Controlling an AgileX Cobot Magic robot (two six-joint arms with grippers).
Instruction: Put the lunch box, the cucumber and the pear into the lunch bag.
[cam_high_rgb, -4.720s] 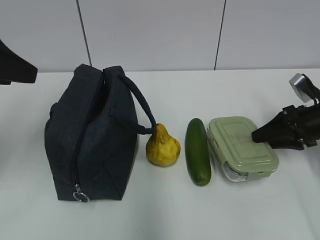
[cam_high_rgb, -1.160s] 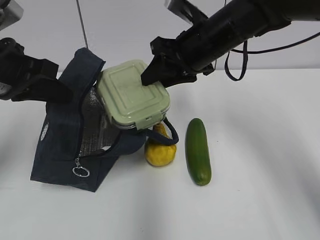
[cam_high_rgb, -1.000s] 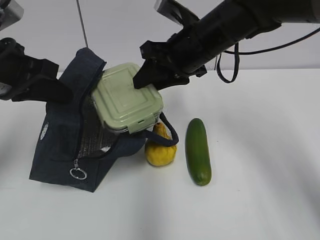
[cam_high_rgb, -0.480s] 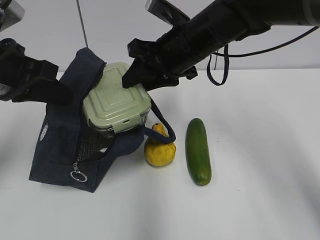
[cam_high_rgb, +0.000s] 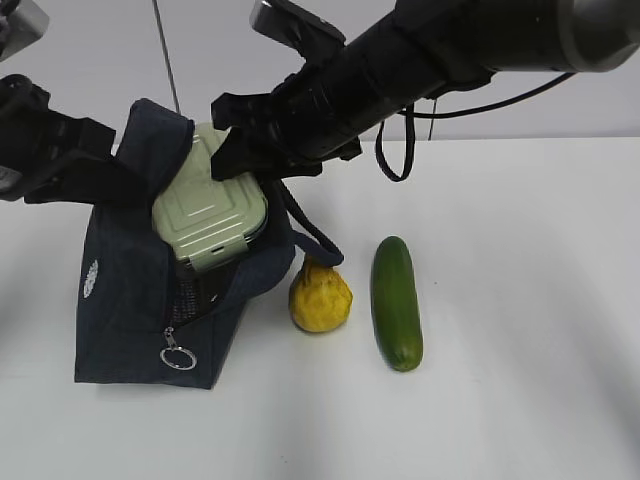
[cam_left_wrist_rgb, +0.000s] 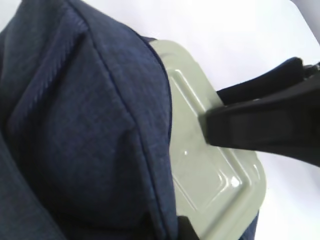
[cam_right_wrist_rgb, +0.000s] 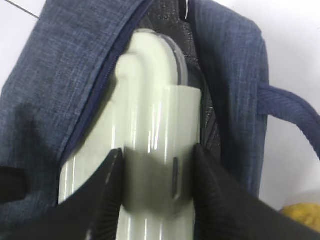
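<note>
Here the boxy dark navy fabric lunch bag (cam_high_rgb: 150, 290) stands on the white table (cam_high_rgb: 520, 330) with its zipper opened along the top and its silver ring pull (cam_high_rgb: 178, 357) hanging at the lower front corner. The rectangular lunch box with the pale sage-green clip lid (cam_high_rgb: 208, 205) is tilted and partly sunk into the bag's mouth, lid facing outward, its lower end inside the opening and its upper end still above the fabric edge. The right gripper (cam_right_wrist_rgb: 156, 195) has its black ribbed fingers (cam_right_wrist_rgb: 106, 192) pressed against the two sides of the lunch box, jaws closed on it across the box's thin depth; in the exterior view this gripper (cam_high_rgb: 240, 150) reaches across from the right, above the bag. The left gripper (cam_high_rgb: 95, 175) is at the bag's upper left edge, against the raised flap of navy cloth; its jaws are closed on the cloth. From the left wrist view only the bag's folded fabric (cam_left_wrist_rgb: 85, 130), the green lid (cam_left_wrist_rgb: 210, 170) and a black finger of the other arm show.

The bag's looped strap handle (cam_high_rgb: 315, 240) hangs over its right side. Just beside it, right of the bag, sits the lumpy yellow pear (cam_high_rgb: 320, 297), and right of the pear, close but apart, lies the smooth dark green cucumber (cam_high_rgb: 396, 302), lengthwise toward the camera.
</note>
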